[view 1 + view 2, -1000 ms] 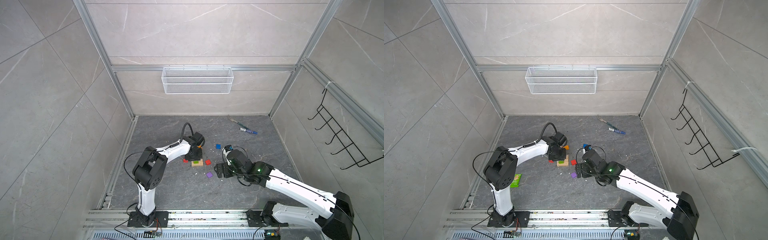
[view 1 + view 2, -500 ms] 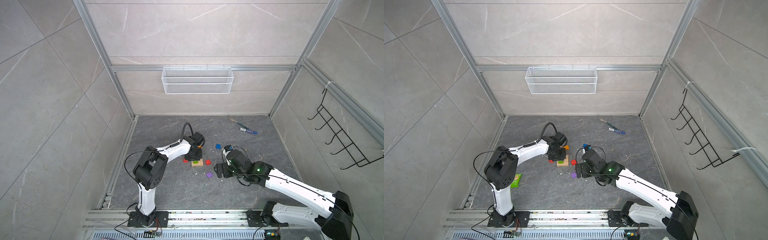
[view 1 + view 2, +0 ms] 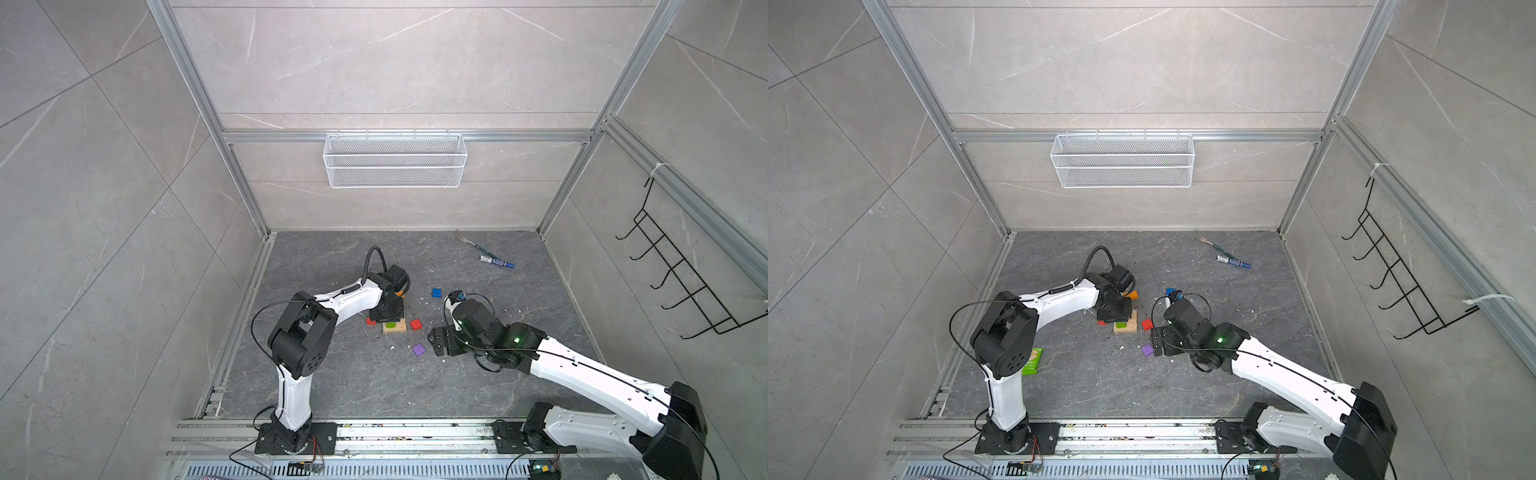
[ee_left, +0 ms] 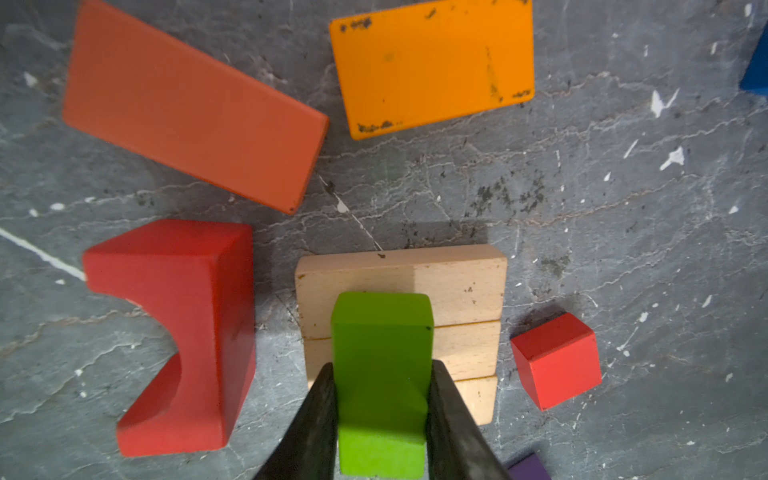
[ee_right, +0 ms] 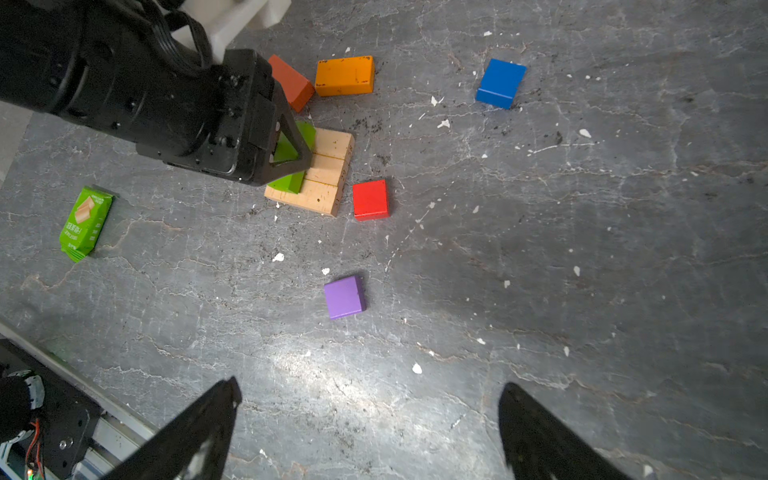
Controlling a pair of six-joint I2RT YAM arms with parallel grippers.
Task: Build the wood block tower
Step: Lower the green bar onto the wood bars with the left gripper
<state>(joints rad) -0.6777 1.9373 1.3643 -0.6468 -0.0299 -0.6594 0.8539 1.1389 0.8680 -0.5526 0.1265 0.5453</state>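
My left gripper is shut on a green bar, holding it by its long sides over the tan base of three plain bars laid side by side. Whether the bar touches the base I cannot tell. Around the base lie a red arch, a red-orange bar, an orange bar and a red cube. Farther off are a blue cube and a purple cube. My right gripper stands open over bare floor near the purple cube.
A green snack wrapper lies on the floor by the left arm. A blue marker and a fork lie at the back right. A wire basket hangs on the back wall, and a black hook rack on the right wall.
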